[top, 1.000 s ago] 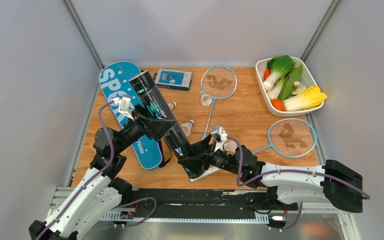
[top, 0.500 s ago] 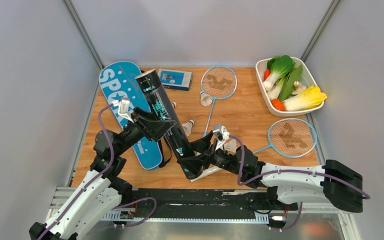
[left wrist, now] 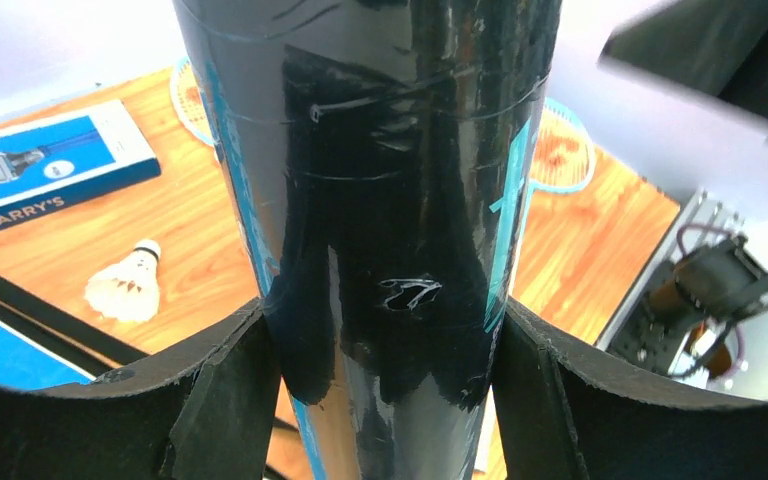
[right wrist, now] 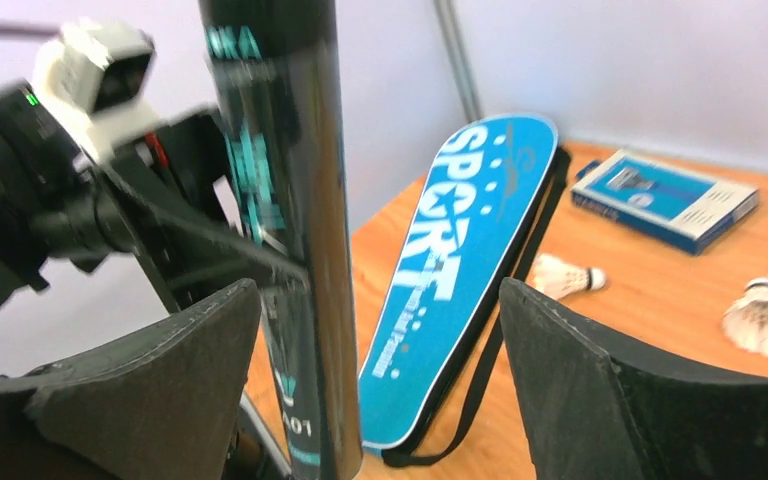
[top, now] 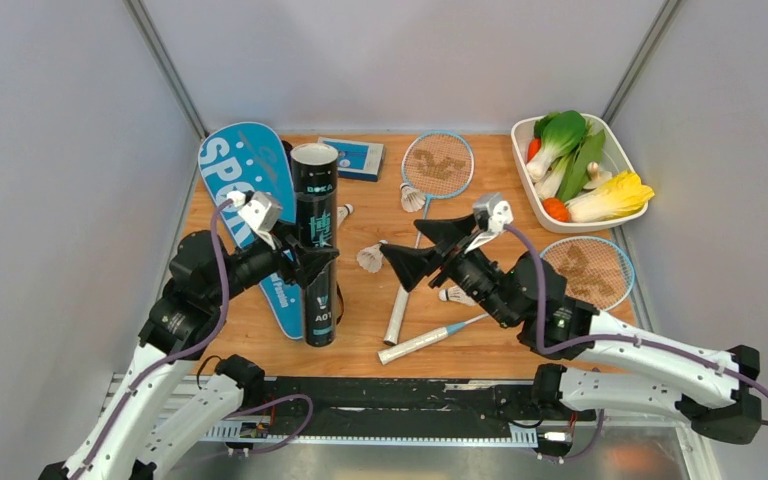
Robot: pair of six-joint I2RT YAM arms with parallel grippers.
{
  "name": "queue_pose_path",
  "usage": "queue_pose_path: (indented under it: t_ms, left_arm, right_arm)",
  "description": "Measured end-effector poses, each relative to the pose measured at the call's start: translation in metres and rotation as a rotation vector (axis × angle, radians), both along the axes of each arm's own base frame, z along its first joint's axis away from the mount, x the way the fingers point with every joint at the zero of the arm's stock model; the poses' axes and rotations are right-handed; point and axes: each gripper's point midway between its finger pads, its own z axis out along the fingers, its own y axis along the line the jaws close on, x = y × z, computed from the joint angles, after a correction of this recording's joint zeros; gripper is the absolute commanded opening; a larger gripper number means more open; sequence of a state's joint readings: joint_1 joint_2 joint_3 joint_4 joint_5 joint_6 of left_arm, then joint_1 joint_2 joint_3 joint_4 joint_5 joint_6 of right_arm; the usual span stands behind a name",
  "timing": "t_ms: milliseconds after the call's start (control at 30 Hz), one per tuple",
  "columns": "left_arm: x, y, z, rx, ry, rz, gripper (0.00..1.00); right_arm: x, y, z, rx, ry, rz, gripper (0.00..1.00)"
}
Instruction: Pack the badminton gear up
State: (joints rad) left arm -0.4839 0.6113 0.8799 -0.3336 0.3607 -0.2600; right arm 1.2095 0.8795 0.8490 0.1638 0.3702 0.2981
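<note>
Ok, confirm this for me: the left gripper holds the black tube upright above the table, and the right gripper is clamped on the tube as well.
One thing is wrong. The left gripper does hold the black tube upright above the table, but the right gripper is not clamped on it: its jaws stand open and empty, apart from the tube. The top external view shows this.

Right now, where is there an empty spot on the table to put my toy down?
Bare wood lies between the far racket's head and the white tray, toward the back. The middle is crowded: shuttlecocks and both racket handles sit close together there.
</note>
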Motion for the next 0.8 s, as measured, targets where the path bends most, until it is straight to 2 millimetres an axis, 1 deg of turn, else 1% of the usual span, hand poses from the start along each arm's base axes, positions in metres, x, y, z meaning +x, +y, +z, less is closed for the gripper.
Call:
queue_pose_path:
  t_ms: [100, 167, 267, 333, 367, 533, 600, 700, 800]
  left_arm:
    - [-0.001, -0.006, -0.011, 0.074, 0.029, -0.054, 0.50]
    - [-0.003, -0.013, -0.025, 0.126, 0.065, -0.091, 0.50]
    - [-0.006, -0.020, -0.048, 0.223, 0.103, -0.120, 0.50]
    - [-0.010, -0.020, -0.060, 0.285, 0.112, -0.120, 0.50]
    - [-0.011, -0.018, -0.063, 0.309, 0.105, -0.114, 0.50]
    - [-0.010, -0.014, -0.068, 0.412, 0.034, -0.079, 0.50]
    - [-0.009, -0.013, -0.071, 0.462, -0.005, -0.070, 0.50]
    - [-0.010, -0.013, -0.076, 0.525, -0.058, -0.074, 0.51]
    - [-0.009, -0.010, -0.084, 0.580, -0.099, -0.078, 0.51]
  right_arm:
    - [0.006, -0.015, 0.032, 0.003, -0.042, -0.060, 0.78]
    - [0.009, -0.020, 0.043, -0.018, -0.056, -0.090, 0.76]
    - [0.014, -0.023, 0.056, -0.052, -0.080, -0.122, 0.69]
    - [0.018, -0.023, 0.062, -0.076, -0.096, -0.143, 0.67]
    - [0.020, -0.021, 0.065, -0.091, -0.104, -0.148, 0.66]
    - [0.021, -0.009, 0.075, -0.151, -0.130, -0.122, 0.64]
    - [0.023, -0.004, 0.078, -0.176, -0.137, -0.107, 0.61]
    - [0.027, 0.003, 0.075, -0.217, -0.132, -0.082, 0.59]
    - [0.032, 0.009, 0.066, -0.261, -0.119, -0.035, 0.55]
